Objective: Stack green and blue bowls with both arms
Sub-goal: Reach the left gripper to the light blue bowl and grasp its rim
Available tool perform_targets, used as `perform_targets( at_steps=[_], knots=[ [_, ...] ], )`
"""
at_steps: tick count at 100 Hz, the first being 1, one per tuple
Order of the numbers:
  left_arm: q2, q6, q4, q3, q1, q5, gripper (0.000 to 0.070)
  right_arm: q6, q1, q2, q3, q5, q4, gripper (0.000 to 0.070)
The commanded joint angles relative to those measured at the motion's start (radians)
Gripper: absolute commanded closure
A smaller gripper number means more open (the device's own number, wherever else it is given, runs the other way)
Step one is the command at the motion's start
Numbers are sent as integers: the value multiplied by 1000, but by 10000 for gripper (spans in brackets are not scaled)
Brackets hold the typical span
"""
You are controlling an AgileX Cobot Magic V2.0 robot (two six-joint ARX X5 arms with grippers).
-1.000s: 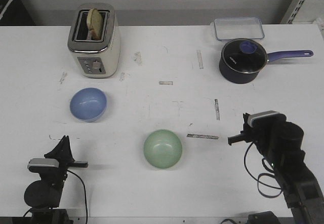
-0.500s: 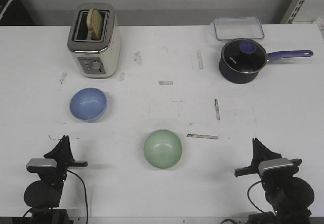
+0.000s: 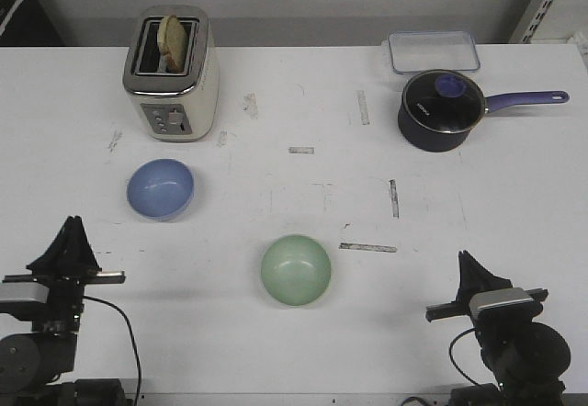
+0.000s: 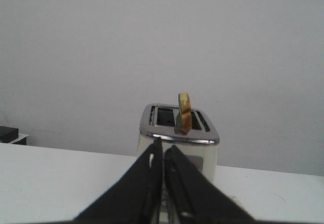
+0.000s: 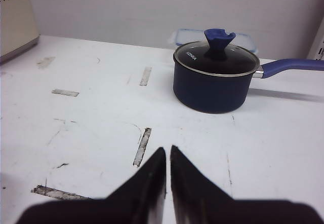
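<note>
Blue bowl (image 3: pixel 160 188) and green bowl (image 3: pixel 295 269) apart; left gripper (image 3: pixel 72 238) and right gripper (image 3: pixel 467 267) pressed together at near corners

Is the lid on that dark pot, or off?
On. The glass lid sits flat on the pot, its blue knob up; the front view shows the same. What is inside cannot be told.

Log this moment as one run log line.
stage: pre-grasp | left gripper: shut, empty, near table edge | right gripper: shut, empty | blue bowl: untouched | green bowl: untouched, apart | stack: not started
</note>
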Motion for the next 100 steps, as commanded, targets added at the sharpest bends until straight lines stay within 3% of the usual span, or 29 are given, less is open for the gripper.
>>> perform_targets(
  at_steps=[1,9,26,47,59,75,88,100],
  knots=[
    [120,58,-37,134,2,-2,698,11,0,-1,-3,1,9,700],
    [262,101,-121,289,2,-2,697,11,0,0,-3,1,9,700],
    [535,107,-311,537,3,-3,671,11,0,0,-7,1,9,700],
    [793,119,-421,630,31,14,501,11,0,0,-7,1,10,700],
    [903,93,-457,630,51,28,331,11,0,0,-7,1,10,700],
    [1038,50,-523,630,81,52,231,11,0,0,-7,1,10,700],
    [1149,34,-565,630,101,66,0,11,0,0,-7,1,10,700],
    [1240,16,-575,630,108,112,0,11,0,3,-7,1,10,700]
  ],
)
